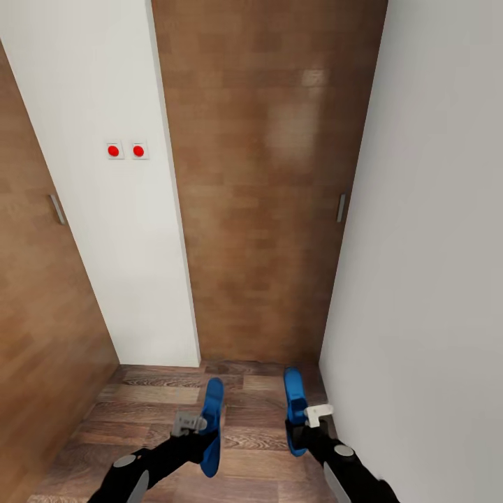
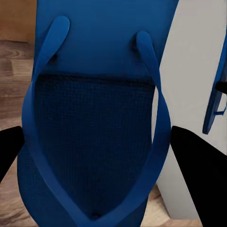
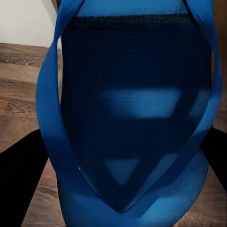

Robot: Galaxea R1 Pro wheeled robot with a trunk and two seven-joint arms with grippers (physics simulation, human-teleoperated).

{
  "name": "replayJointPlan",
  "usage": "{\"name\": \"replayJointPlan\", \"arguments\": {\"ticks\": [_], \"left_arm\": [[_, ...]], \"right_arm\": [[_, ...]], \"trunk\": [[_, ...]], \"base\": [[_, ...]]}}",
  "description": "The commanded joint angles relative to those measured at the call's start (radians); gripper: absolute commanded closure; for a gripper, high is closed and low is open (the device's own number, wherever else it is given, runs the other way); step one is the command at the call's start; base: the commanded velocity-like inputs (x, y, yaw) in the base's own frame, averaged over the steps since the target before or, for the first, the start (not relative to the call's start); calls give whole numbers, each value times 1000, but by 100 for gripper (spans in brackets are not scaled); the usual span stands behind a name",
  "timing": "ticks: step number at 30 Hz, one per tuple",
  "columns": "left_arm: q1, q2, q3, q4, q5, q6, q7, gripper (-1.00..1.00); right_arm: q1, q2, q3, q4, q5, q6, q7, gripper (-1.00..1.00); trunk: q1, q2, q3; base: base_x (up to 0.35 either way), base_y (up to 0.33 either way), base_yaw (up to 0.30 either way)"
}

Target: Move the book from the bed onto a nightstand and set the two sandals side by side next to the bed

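I hold two blue flip-flop sandals on edge above the floor. My left gripper (image 1: 202, 436) is shut on the left sandal (image 1: 212, 426); in the left wrist view this sandal (image 2: 94, 118) lies between the black fingers (image 2: 198, 175), straps facing the camera. My right gripper (image 1: 300, 427) is shut on the right sandal (image 1: 295, 405), which the right wrist view shows close up as a sandal (image 3: 132, 118) between dark fingers (image 3: 19, 179). The right sandal (image 2: 215, 94) also appears beyond the left one. The book, bed and nightstand are out of view.
A brown wooden door (image 1: 272, 175) with a grey handle (image 1: 341, 207) stands straight ahead. A white wall section (image 1: 105, 230) with two red buttons (image 1: 126, 150) is at the left, a second wooden door (image 1: 35, 293) beside it. A white wall (image 1: 433, 244) is close on the right. Wood-plank floor (image 1: 154, 405) lies below.
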Motion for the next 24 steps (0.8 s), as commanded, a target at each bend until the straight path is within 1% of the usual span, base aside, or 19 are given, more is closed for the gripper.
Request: {"name": "replayJointPlan", "arguments": {"ticks": [1, 3, 4, 5, 6, 10, 11, 12, 16, 24], "left_arm": [[-1, 1, -2, 8, 12, 2, 0, 100], [-1, 1, -2, 18, 12, -5, 0, 100], [-1, 1, -2, 23, 12, -8, 0, 100], [-1, 1, -2, 25, 12, -9, 0, 100], [-1, 2, -2, 60, 11, -14, 0, 100], [-1, 4, -2, 108, 10, -27, 0, 100], [-1, 6, 0, 123, 10, -30, 0, 100], [-1, 10, 5, 141, 10, -43, 1, 100], [-1, 12, 8, 153, 10, -63, 2, 100], [-1, 12, 9, 158, 10, -67, 6, 100]], "right_arm": [[-1, 0, 2, 16, -9, -17, 1, 100], [-1, 0, 2, 50, -9, -50, 2, 100], [-1, 0, 2, 88, -8, -85, 2, 100], [-1, -1, 2, 110, -7, -105, 3, 100], [-1, -3, 2, 146, -8, -133, 3, 100], [-1, -5, 1, 167, -10, -142, 3, 100], [-1, -5, 2, 182, -10, -142, 3, 100], [-1, -5, 2, 222, -8, -143, 3, 100], [-1, -5, 2, 259, -7, -143, 3, 100], [-1, -5, 2, 268, -8, -143, 3, 100]], "trunk": [[0, -1, -1], [0, -1, -1], [0, -1, -1], [0, -1, -1], [0, -1, -1], [0, -1, -1], [0, -1, -1], [0, -1, -1], [0, -1, -1], [0, -1, -1]], "base": [[0, 0, 0], [0, 0, 0], [0, 0, 0], [0, 0, 0], [0, 0, 0], [0, 0, 0], [0, 0, 0], [0, 0, 0], [0, 0, 0], [0, 0, 0]]}}
